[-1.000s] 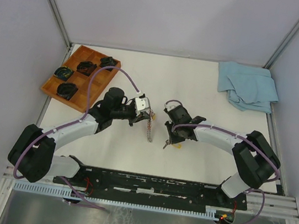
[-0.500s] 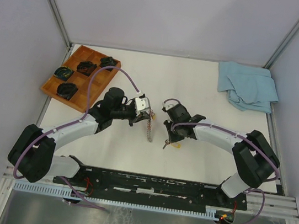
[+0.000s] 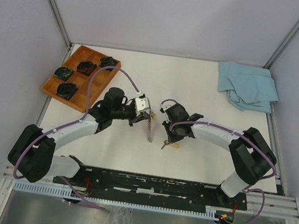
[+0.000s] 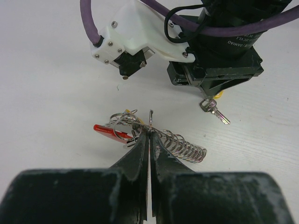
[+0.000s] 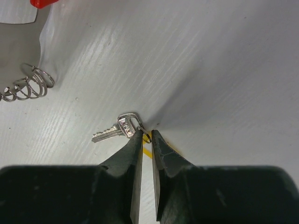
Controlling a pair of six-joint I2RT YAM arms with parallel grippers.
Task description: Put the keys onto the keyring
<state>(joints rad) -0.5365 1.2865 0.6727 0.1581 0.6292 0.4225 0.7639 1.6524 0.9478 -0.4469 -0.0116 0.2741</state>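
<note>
Your right fingers [image 5: 133, 154] are shifting slightly left, pinching the keys [image 5: 122, 127] near the desk's [image 3: 208, 92] middle; your left fingers [image 4: 138, 154] are clamping shut on the keyring [image 4: 175, 143] just beside them.

Keys [image 5: 114, 130]: bright silver metal, polished
Keyring [image 4: 166, 138]: thin glossy metal wire
Table [image 3: 198, 85]: matt white, faintly grained
Tray [image 3: 57, 96]: smooth wood
Cloth [image 3: 248, 86]: soft blue fabric, creased

Bright, even light with soft shadows

Overhead camera views the whole table [image 3: 198, 85]; both close wrist cameras share the keyring [image 4: 125, 122].
</note>
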